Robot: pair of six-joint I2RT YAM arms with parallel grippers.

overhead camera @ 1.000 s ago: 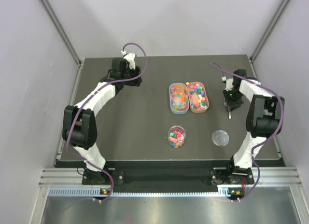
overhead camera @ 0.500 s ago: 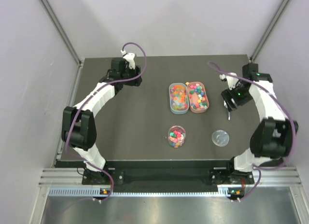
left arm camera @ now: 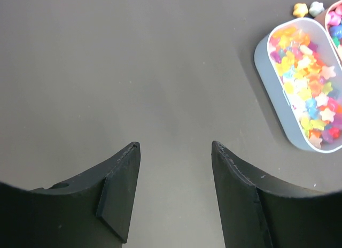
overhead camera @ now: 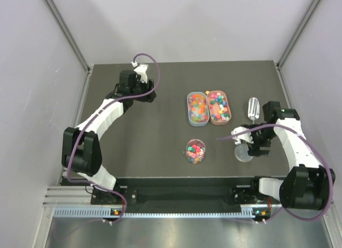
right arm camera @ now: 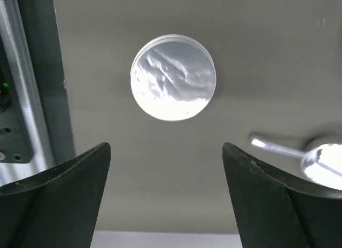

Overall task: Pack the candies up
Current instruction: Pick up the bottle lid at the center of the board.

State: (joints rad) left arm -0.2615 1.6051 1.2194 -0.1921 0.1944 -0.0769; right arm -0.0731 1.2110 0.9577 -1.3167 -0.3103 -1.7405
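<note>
candies (overhead camera: 197,108) fill two oval trays (overhead camera: 188,110) side by side mid-table, with more in a clear round cup (overhead camera: 187,150) just in front of them. left gripper (left arm camera: 175,152) has its fingers spread with nothing between them, over bare table (left arm camera: 107,71) left of the trays. right gripper (right arm camera: 165,152) is wide apart and empty above the round lid (right arm camera: 173,77); looks clear of it, hard to tell. metal scoop (overhead camera: 253,107) lies right of the trays.

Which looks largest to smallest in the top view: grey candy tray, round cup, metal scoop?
1. Grey candy tray.
2. Round cup.
3. Metal scoop, about as long as the cup but much narrower.
All sit on the table, so nearness barely matters.
</note>
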